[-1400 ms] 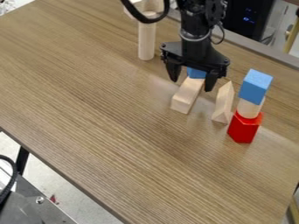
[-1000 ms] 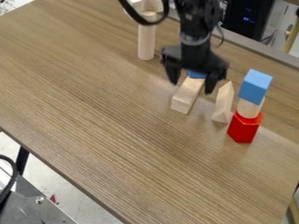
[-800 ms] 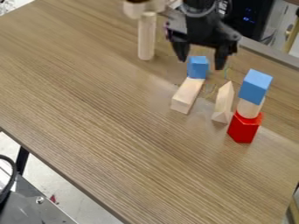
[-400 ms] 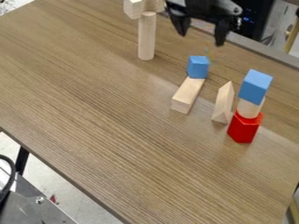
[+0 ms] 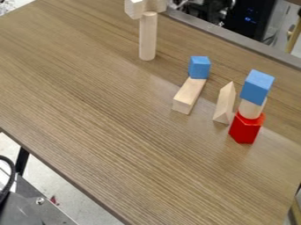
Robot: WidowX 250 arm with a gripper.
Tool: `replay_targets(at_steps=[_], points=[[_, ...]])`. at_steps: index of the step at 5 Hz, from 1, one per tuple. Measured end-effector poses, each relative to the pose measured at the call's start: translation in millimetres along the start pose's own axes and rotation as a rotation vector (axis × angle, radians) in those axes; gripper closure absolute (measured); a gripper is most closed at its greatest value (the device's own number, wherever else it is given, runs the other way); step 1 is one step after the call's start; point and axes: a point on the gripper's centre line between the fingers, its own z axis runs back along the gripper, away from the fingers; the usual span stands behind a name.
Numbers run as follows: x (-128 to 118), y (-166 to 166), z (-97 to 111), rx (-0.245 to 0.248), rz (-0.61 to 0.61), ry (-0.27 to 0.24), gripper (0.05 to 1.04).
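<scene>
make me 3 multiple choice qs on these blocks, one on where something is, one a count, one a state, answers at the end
1. Where is the triangular wooden block?
A) In the picture's lower left corner
B) Between the lying wooden bar and the red block
C) On top of the red block

2. How many blue blocks are there?
A) Two
B) Three
C) Four

3. How is the tall wooden cylinder placed?
A) Lying on its side
B) Leaning on the bar
C) Standing upright

Answers:
1. B: the bar is to its left in the picture, the red block to its right.
2. A: one blue cube at the bar's far end, one blue block topping the stack.
3. C: its length rises straight up from the table.
</scene>
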Motion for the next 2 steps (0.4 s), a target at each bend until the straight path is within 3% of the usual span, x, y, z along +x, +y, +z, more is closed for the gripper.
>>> replay_targets(at_steps=[2], points=[[26.0,35.0,0.5,0.000,0.038,-0.018,0.086]])
